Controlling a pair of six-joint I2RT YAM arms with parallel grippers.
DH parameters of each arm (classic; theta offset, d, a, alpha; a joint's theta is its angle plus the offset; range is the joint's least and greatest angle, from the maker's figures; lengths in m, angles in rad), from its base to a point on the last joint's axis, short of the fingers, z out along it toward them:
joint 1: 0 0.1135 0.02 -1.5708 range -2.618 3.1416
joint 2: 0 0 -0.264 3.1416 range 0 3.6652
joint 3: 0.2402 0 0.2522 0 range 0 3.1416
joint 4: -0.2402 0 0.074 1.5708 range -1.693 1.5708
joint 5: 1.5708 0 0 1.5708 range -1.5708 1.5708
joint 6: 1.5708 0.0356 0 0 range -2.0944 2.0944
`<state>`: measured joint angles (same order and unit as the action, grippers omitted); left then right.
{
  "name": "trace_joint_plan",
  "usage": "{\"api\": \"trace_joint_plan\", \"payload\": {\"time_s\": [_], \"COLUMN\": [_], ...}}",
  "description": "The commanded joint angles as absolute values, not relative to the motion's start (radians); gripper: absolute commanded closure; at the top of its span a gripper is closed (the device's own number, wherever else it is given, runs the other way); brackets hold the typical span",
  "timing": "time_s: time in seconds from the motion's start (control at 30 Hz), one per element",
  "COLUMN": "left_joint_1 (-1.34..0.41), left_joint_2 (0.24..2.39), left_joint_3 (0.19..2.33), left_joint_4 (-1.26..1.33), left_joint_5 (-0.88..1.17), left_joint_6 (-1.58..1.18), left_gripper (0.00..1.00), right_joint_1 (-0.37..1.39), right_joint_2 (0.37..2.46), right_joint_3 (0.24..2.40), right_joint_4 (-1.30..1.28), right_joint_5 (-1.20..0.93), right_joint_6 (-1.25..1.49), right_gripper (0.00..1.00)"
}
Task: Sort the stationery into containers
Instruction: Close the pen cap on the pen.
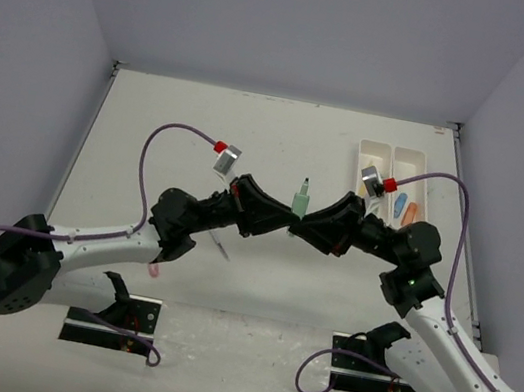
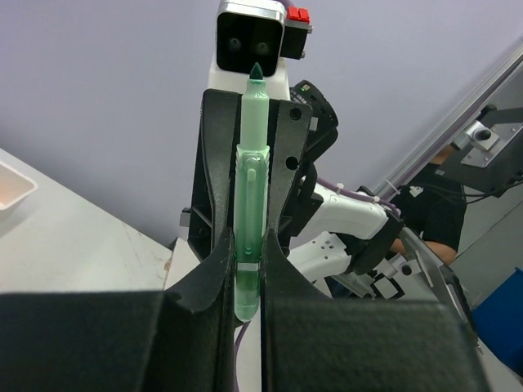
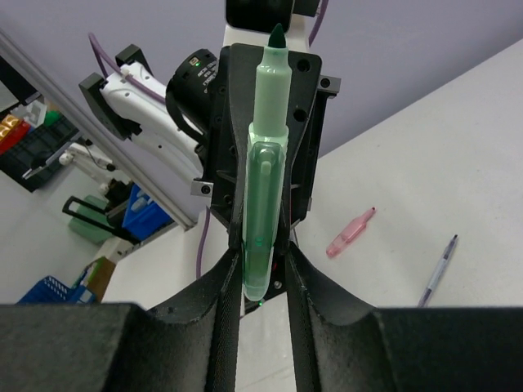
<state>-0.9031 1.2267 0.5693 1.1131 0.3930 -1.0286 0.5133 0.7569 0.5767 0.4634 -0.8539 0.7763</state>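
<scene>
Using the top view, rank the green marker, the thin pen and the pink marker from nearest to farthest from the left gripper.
1. green marker: clamped in the jaws of the left gripper, mid-view.
2. thin pen: a little to the lower left of that gripper.
3. pink marker: farther along the same way, lower left again.

The left gripper (image 1: pixel 286 225) and right gripper (image 1: pixel 305 230) met tip to tip around a green marker (image 1: pixel 298 203). Two white trays (image 1: pixel 412 168) sat side by side far right, one holding orange and blue markers (image 1: pixel 403 207).
</scene>
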Motion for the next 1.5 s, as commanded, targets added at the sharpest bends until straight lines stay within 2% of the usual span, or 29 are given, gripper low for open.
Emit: {"api": "trace_joint_plan", "payload": {"time_s": [0.0, 0.1, 0.13, 0.2, 0.3, 0.37, 0.4, 0.47, 0.73, 1.0, 1.07, 1.2, 1.47], "left_joint_1": [-0.917, -0.919, -0.919, -0.919, -0.919, -0.919, -0.918, -0.917, -0.914, -0.913, -0.913, -0.913, -0.894], "left_joint_2": [1.231, 1.218, 1.213, 1.179, 1.117, 1.063, 1.045, 1.02, 1.007, 1.043, 1.052, 1.06, 0.999], "left_joint_3": [0.624, 0.627, 0.63, 0.639, 0.657, 0.696, 0.721, 0.76, 0.863, 0.873, 0.878, 0.884, 0.898], "left_joint_4": [1.14, 1.121, 1.113, 1.053, 0.942, 0.822, 0.774, 0.669, 0.495, 0.5, 0.513, 0.53, 0.452], "left_joint_5": [0.379, 0.365, 0.363, 0.352, 0.331, 0.309, 0.304, 0.325, 0.414, 0.468, 0.498, 0.518, 0.378], "left_joint_6": [-0.989, -0.979, -0.972, -0.926, -0.839, -0.744, -0.701, -0.633, -0.515, -0.521, -0.53, -0.549, -0.549], "left_gripper": [1.0, 1.0, 0.96, 0.64, 0.28, 0.11, 0.1, 0.13, 0.45, 0.51, 0.61, 1.0, 1.0], "right_joint_1": [0.556, 0.563, 0.563, 0.563, 0.561, 0.561, 0.561, 0.563, 0.563, 0.562, 0.563, 0.563, 0.563], "right_joint_2": [0.786, 0.79, 0.787, 0.769, 0.754, 0.744, 0.742, 0.74, 0.729, 0.722, 0.725, 0.739, 0.76], "right_joint_3": [0.638, 0.634, 0.634, 0.637, 0.646, 0.658, 0.664, 0.68, 0.741, 0.77, 0.778, 0.794, 0.736], "right_joint_4": [0.497, 0.486, 0.476, 0.405, 0.325, 0.27, 0.252, 0.203, 0.089, 0.044, 0.03, 0.003, -0.058], "right_joint_5": [-0.822, -0.814, -0.805, -0.782, -0.764, -0.78, -0.793, -0.832, -0.938, -0.993, -0.996, -0.989, -0.977], "right_joint_6": [0.749, 0.742, 0.734, 0.676, 0.617, 0.576, 0.56, 0.538, 0.491, 0.471, 0.46, 0.427, 0.315], "right_gripper": [0.8, 1.0, 1.0, 1.0, 1.0, 1.0, 1.0, 1.0, 1.0, 1.0, 1.0, 1.0, 1.0]}}
